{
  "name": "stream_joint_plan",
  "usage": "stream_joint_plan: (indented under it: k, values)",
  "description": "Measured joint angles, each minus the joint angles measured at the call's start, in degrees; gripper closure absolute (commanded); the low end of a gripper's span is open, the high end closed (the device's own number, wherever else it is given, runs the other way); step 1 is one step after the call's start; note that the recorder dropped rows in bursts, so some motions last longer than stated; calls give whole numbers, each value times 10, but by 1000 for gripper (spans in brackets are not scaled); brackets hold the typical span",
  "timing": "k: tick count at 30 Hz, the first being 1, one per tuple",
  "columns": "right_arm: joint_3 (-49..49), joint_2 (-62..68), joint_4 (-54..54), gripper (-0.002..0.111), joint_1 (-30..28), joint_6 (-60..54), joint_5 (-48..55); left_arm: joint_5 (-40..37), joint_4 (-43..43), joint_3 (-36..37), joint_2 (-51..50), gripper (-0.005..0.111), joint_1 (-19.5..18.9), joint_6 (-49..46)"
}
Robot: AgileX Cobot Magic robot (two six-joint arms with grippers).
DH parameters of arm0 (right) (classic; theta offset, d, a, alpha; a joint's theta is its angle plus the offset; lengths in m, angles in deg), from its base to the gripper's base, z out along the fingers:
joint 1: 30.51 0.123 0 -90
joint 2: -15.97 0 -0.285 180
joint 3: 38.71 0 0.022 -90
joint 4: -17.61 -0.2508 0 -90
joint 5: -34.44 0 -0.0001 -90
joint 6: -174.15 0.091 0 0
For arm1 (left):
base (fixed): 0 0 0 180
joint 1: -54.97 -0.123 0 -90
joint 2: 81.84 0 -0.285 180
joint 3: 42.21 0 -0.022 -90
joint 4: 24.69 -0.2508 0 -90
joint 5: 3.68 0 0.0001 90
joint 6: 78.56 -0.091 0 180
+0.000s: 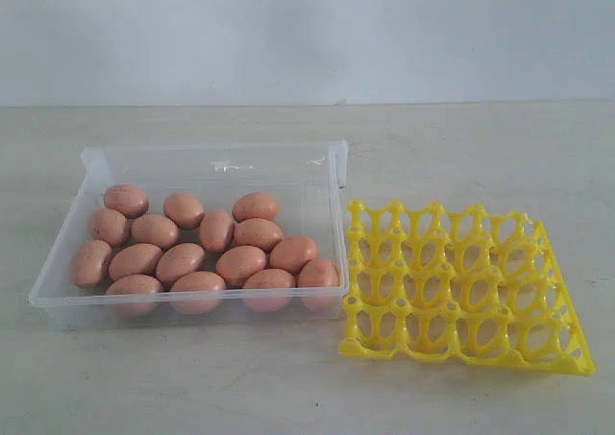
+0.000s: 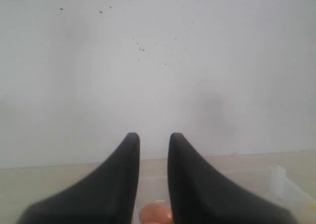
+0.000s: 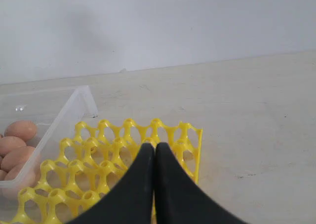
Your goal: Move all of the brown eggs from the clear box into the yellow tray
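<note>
Several brown eggs (image 1: 240,264) lie packed together in the clear box (image 1: 211,153) on the left of the table. To its right lies the yellow tray (image 1: 480,359), all its cups bare. Neither arm shows in the exterior view. In the left wrist view my left gripper (image 2: 153,136) is open, with a clear gap between its black fingers; one brown egg (image 2: 156,214) shows below that gap, untouched. My right gripper (image 3: 155,146) is shut with nothing in it and is held up short of the yellow tray (image 3: 106,150), with the box wall (image 3: 64,117) and some eggs (image 3: 19,130) off to one side.
Box and tray rest on a pale tabletop (image 1: 480,157) in front of a plain white wall (image 1: 307,32). The tray's near-left corner sits close against the box's right wall. A corner of the clear box (image 2: 279,177) shows in the left wrist view.
</note>
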Motion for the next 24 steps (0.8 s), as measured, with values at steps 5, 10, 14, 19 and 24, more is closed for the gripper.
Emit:
stream_joint_plan:
  k: [5,10,14,19,24]
  values:
    - [0,0,0,109,0,0,0,0,0,0,0,85,0,0]
    - [0,0,0,109,0,0,0,0,0,0,0,85,0,0]
    - [0,0,-8,109,0,8,-16,0,0,0,0,85,0,0]
    - [0,0,-145,109,0,117,-62,0,0,0,0,85,0,0]
    - [-1,0,-210,109,0,168,-135,0,0,0,0,85,0,0]
